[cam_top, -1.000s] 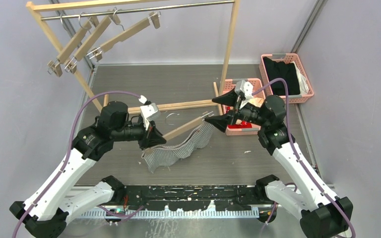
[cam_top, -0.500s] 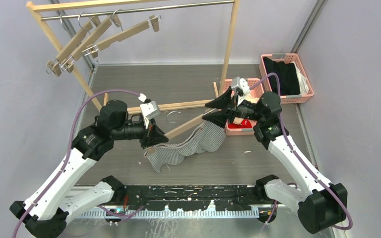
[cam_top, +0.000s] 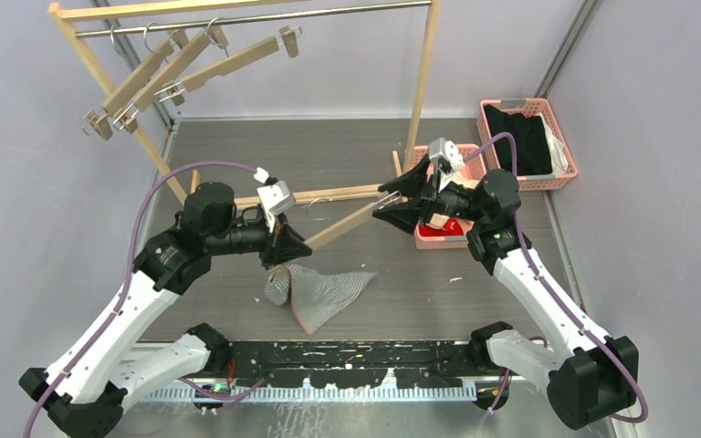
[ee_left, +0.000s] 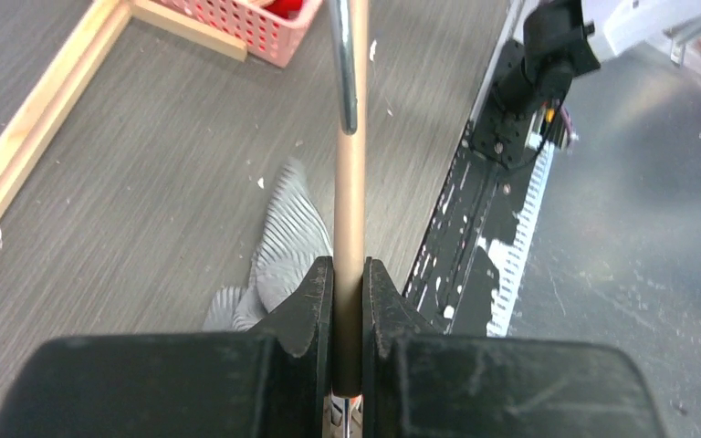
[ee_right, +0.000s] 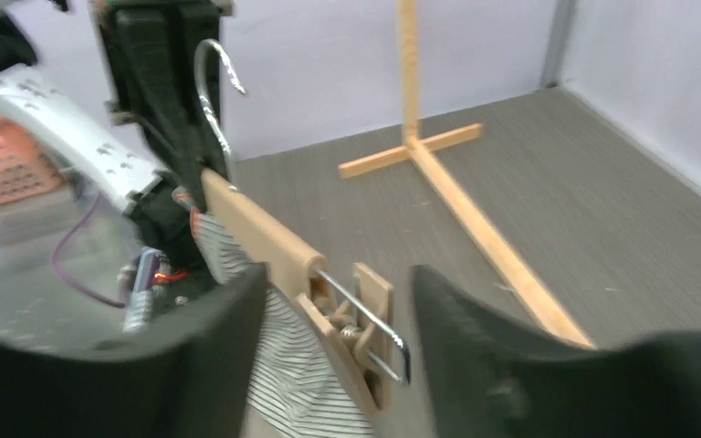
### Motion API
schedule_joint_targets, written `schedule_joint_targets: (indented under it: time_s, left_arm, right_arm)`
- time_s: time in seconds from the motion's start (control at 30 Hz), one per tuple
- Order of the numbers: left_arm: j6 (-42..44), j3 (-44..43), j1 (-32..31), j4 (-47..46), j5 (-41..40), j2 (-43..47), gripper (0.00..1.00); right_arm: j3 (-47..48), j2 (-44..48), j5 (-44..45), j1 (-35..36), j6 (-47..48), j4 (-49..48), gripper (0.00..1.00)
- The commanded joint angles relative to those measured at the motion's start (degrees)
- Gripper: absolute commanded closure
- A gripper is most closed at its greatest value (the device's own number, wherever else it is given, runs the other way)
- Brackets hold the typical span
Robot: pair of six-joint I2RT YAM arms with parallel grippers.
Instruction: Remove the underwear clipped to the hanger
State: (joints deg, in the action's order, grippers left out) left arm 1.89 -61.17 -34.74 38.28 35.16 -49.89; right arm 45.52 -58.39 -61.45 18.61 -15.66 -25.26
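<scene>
The grey-and-white striped underwear hangs from the left end of the wooden hanger. Its left end bunches up under my left gripper. The left gripper is shut on the hanger's bar, with the striped cloth hanging beneath. My right gripper is at the hanger's right end. In the right wrist view its jaws stand open on either side of the clip, with gaps on both sides, and striped cloth shows below.
A wooden rack with three bare hangers stands at the back, its base beam lying on the table. A pink basket holding red underwear sits behind the right gripper. Another pink basket holds black clothes.
The striped underwear's right end came off the hanger and swung down. The right gripper's jaws narrowed around the clip. The left gripper kept its hold on the hanger.
</scene>
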Motion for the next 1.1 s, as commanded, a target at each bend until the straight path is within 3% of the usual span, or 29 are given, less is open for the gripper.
schedule_joint_targets:
  time_s: [0.0,0.1,0.23,0.67,0.93,1.0,1.07]
  left_arm:
    - [-3.8,-1.7,0.0,-12.4,-2.6,-0.8,1.0]
    - [-3.8,-2.1,0.0,-13.2,-3.8,-1.8,1.0]
    - [-4.5,-1.2,0.0,-16.0,-3.9,-2.2,1.0]
    - [-19.0,10.1,0.0,-45.2,-1.0,-3.0,1.0]
    - [-28.0,13.0,-0.1,-57.9,3.0,-5.1,1.0]
    - [-29.7,13.3,0.0,-60.0,3.8,-5.9,1.0]
    - [-30.7,13.9,-0.1,-61.4,3.8,-6.4,1.0]
  right_arm:
    - [0.4,1.2,13.5,0.3,0.6,-1.0,0.18]
    - [-1.1,3.7,21.1,0.3,0.5,-1.1,0.06]
    - [-6.4,7.2,29.5,0.3,-3.4,-7.6,0.0]
    - [-13.4,0.6,22.5,0.3,-25.9,-40.8,0.03]
    - [-12.6,-4.8,21.3,0.3,-33.4,-52.0,0.08]
    - [-12.3,-5.5,21.4,0.4,-34.3,-53.1,0.14]
    - [-12.0,-6.0,21.5,0.4,-35.1,-53.9,0.34]
